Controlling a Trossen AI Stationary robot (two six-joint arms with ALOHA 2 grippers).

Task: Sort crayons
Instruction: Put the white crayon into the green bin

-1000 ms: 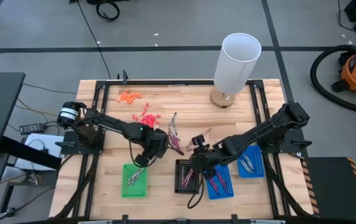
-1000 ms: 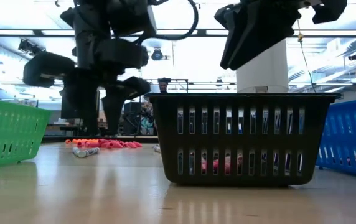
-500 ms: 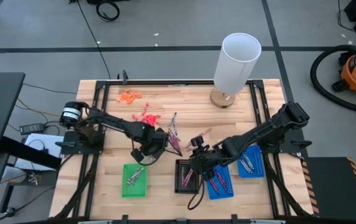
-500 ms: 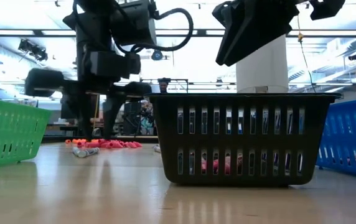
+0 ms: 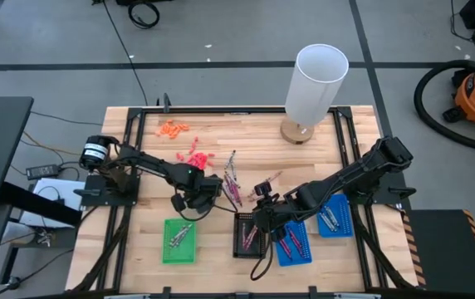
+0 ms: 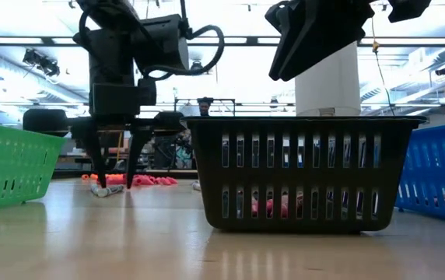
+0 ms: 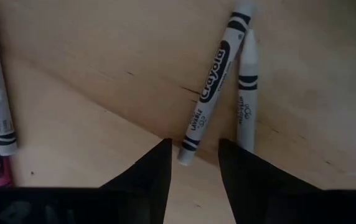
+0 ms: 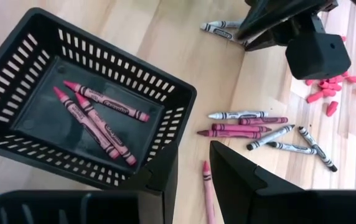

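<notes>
High view: left gripper (image 5: 189, 202) is between the green tray (image 5: 178, 242) and the loose crayons (image 5: 232, 178) mid-table; the drop there looks done, this reads as a reach for the next one. Right gripper (image 5: 264, 218) hasn't moved, parked over the black basket (image 5: 247, 235), blue trays (image 5: 294, 243) beside it.

Low view: left gripper now hangs fingers-down, tips nearly on the wood, parted, nothing between them. Pink bits (image 6: 133, 180) on the table behind.

Left wrist view: fingers (image 7: 145, 177) open a moderate gap, empty. Grey Crayola crayon (image 7: 210, 84) lies straight ahead, its end just beyond the gap; a second grey one (image 7: 246, 87) touches it. Likely the next pick, risk of catching both.

Right wrist view: right fingers (image 8: 245, 183) parted, holding nothing. Three pinkish-red crayons (image 8: 97, 112) in the black basket; more loose on the wood.
</notes>
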